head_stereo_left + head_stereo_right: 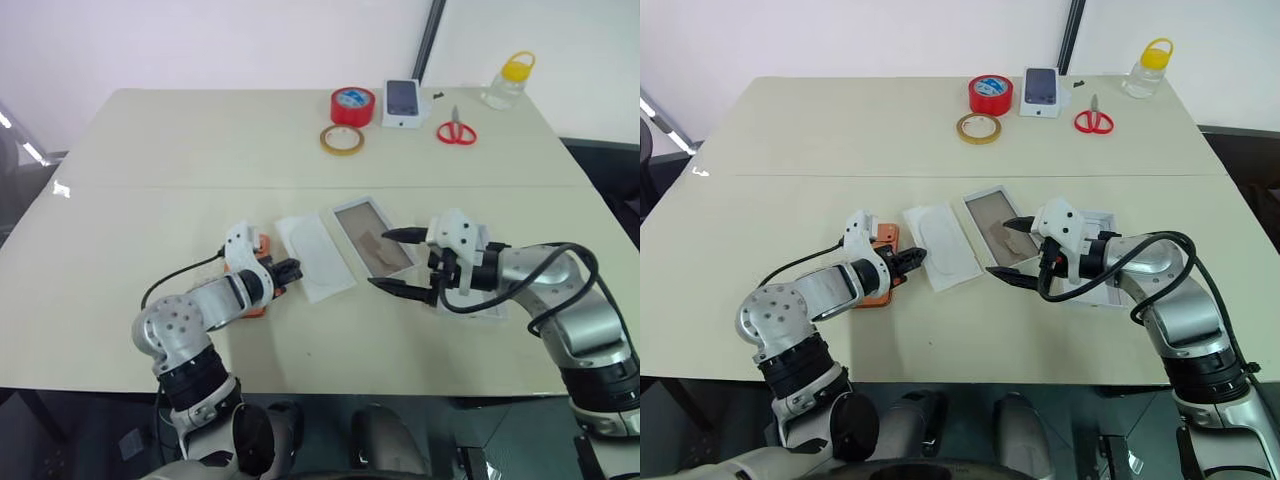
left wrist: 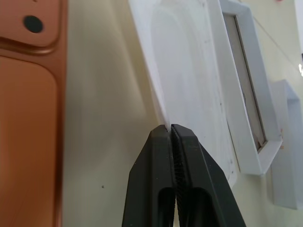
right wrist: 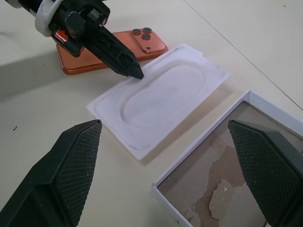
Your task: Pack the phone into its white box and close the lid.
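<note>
Silver arms, black ribbed pincers (image 1: 286, 270)

Your right gripper (image 3: 165, 156) hangs wide open above the white box (image 3: 222, 189), while the left gripper (image 3: 135, 72), fingers pressed together, touches the insert (image 3: 156, 97) edge beside the phone (image 3: 109, 49).

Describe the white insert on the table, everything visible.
The white insert is a thin, flat moulded sheet, like pulp or plastic, with a raised rim and a shallow oval recess in the middle. It is tilted, partly raised off the table, out of the white box, between the phone and that box, close beside both. The left gripper, fingers shut, has its tips at the insert's phone-side edge; a grip on that edge looks likely but is not certain.
</note>
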Robot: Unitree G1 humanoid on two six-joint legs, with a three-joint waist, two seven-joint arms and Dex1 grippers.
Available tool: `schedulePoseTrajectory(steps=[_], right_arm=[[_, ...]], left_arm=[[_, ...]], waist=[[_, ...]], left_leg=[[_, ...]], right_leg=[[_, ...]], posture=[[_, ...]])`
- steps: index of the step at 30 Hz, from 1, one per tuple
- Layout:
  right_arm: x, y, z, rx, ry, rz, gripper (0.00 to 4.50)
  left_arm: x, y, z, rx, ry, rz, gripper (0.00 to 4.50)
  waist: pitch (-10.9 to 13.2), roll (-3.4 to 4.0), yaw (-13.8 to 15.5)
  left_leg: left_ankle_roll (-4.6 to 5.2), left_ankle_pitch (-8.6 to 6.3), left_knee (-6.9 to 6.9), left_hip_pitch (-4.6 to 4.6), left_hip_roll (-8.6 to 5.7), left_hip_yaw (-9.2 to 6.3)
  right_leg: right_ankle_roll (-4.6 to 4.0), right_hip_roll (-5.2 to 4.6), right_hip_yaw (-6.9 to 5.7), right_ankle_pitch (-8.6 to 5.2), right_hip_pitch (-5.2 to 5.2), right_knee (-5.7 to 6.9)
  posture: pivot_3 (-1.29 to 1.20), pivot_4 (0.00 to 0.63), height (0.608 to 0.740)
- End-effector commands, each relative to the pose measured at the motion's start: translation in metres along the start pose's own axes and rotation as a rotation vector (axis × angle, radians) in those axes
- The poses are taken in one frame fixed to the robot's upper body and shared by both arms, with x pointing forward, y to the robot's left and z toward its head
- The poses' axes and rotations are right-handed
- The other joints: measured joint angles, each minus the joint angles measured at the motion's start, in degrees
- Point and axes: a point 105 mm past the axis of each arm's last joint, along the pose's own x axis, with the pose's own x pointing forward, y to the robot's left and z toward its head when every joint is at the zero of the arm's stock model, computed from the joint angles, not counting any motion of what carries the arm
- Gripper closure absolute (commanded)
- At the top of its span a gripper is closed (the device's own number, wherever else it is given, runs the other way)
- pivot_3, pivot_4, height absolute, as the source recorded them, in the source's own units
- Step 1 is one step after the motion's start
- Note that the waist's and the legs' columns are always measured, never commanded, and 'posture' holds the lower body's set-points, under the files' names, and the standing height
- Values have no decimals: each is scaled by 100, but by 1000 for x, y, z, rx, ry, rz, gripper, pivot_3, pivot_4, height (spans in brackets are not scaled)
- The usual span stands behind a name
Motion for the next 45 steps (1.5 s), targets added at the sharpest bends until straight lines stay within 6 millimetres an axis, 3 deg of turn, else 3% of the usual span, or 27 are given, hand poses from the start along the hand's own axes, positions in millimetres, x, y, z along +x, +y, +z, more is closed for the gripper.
schedulePoseTrajectory(steps=[1,5,10,20,24,30,36,40,45], right_arm=[[2,1,13,-40,-36,14,0],[4,0,9,-61,5,21,0],[9,1,-13,-126,130,44,0],[4,-19,-46,-259,335,121,0],[4,-18,-47,-281,349,165,1252],[9,-12,-38,-281,309,200,4466],[13,-1,-25,-282,272,226,4466],[25,28,-14,-311,231,298,4466],[45,50,-10,-311,227,307,4466]], left_arm=[[1,-13,7,-55,-48,-87,4472],[-4,-10,12,-84,-79,-117,4472],[-12,-14,29,-39,-115,-173,4472],[-10,-19,39,42,-67,-202,4472],[-12,-18,43,53,-74,-196,4500],[-23,-12,66,38,-166,-190,4500],[-32,-9,84,15,-210,-188,4500],[-35,-8,91,17,-211,-187,4500],[-37,-9,95,50,-201,-176,4500]], waist=[[0,0,0],[1,-1,2],[1,-2,7],[2,-3,-1],[2,-4,-4],[2,-4,-6],[2,-4,-1],[3,-5,-8],[3,-5,-8]], left_leg=[[0,0,0,0,0,0],[0,0,1,0,0,0],[0,0,1,-1,0,0],[-1,0,0,-1,1,0],[-1,0,1,-2,1,0],[-2,0,1,-2,5,0],[-3,-1,2,-2,5,0],[-6,-3,1,-3,8,0],[-10,-5,3,-2,14,0]], right_leg=[[0,0,0,0,0,0],[0,0,0,0,0,0],[0,0,0,0,0,-1],[1,3,2,1,-3,0],[1,2,3,1,-2,-1],[1,6,4,1,-4,-1],[1,6,4,1,-4,-2],[2,9,5,1,-7,-1],[1,17,9,2,-10,2]], posture=[[0,150,740],[0,150,740],[0,150,740],[0,150,740],[0,150,740],[0,150,740],[0,150,740],[0,150,740],[0,150,740]])
